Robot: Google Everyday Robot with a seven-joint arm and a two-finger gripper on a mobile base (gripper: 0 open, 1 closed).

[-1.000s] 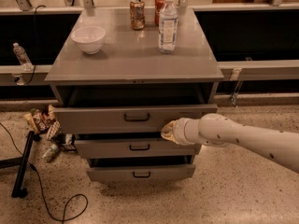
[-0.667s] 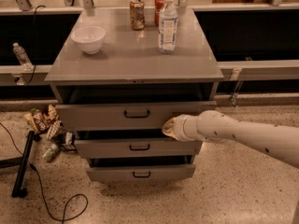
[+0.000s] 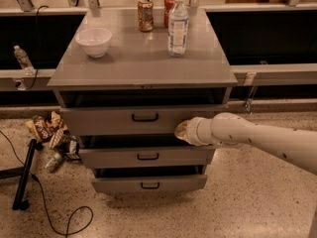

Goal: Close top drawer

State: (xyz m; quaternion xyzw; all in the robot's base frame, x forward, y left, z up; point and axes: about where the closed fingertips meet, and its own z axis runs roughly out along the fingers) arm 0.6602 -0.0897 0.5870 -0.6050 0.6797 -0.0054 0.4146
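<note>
The top drawer (image 3: 109, 120) is a wide grey metal front with a small black bar handle (image 3: 144, 117), standing out a little from the grey cabinet with a dark gap above it. My gripper (image 3: 181, 130) is at the end of the white arm that reaches in from the right. It sits against the right part of the top drawer's front, right of the handle.
Two narrower grey drawers (image 3: 143, 156) (image 3: 148, 184) below also stand out. On the cabinet top (image 3: 124, 63) are a white bowl (image 3: 94, 41), a water bottle (image 3: 178, 25) and two cans (image 3: 145, 14). Litter (image 3: 49, 133), a black stand leg (image 3: 24, 175) and a cable lie on the floor at left.
The view has not moved. My gripper stays against the right part of the top drawer's front. The drawer's opening looks a little smaller.
</note>
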